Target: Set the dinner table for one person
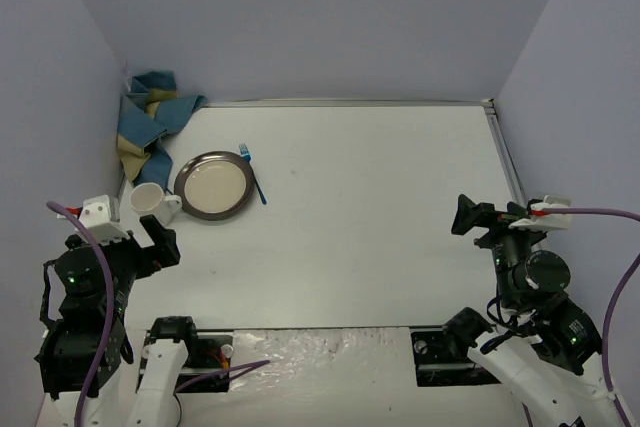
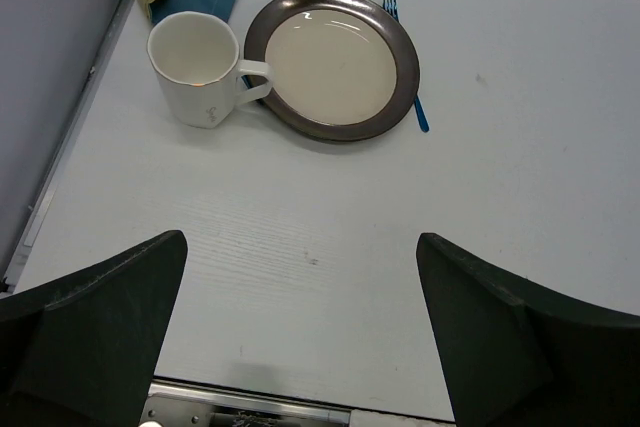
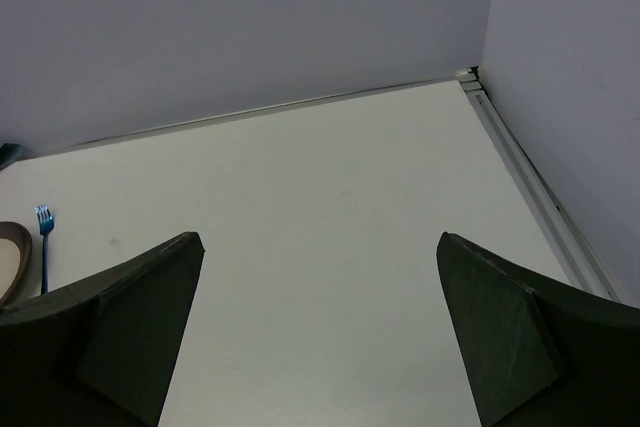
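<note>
The left arm point(image 1: 100, 292) and right arm point(image 1: 535, 277) are built alike, with glossy white lower links and black, rounded motor housings above them. A small green light point(image 1: 72, 278) glows on each arm's dark housings. A purple cable point(image 1: 600, 212) trails from each wrist, next to a white block point(image 1: 100, 213) that has a red-orange spot. The left tool point(image 2: 302, 239) and right tool point(image 3: 320, 237) have matte, charcoal-black fingers point(image 2: 100, 327). These are broad wedges with flat inner faces and bevelled edges.

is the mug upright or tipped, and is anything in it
Upright and empty: the mug stands on its base beside the plate, mouth up, and the left wrist view shows its bare white inside.
</note>
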